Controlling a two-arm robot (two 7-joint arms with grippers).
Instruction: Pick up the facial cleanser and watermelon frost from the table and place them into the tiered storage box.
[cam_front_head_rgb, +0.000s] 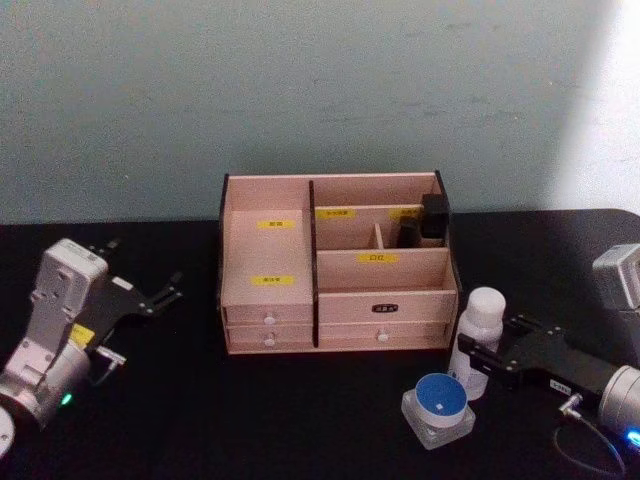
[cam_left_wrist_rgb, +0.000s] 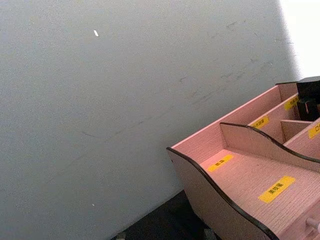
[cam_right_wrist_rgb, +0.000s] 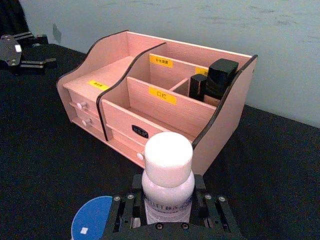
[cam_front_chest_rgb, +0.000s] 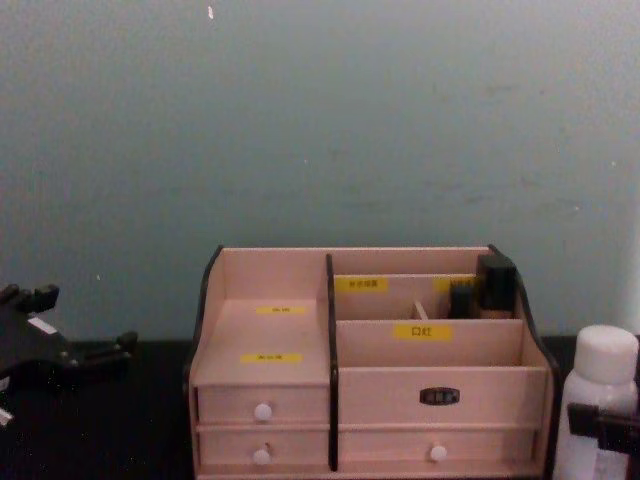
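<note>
Facial cleanser (cam_right_wrist_rgb: 167, 160) grasp, right of tiered storage box (cam_front_head_rgb: 385, 307).
Clamped upright by right gripper (cam_right_wrist_rgb: 168, 196) for lifting; left gripper (cam_front_head_rgb: 165, 293) parked, spread.

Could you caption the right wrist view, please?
Right gripper straddles the facial cleanser beside the watermelon frost, facing the tiered storage box.

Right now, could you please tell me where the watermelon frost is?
In the head view, the watermelon frost stands at the right, just front-left of the facial cleanser.

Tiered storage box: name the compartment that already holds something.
The back right compartment of the tiered storage box, holding black containers; the other open compartments look empty.
</note>
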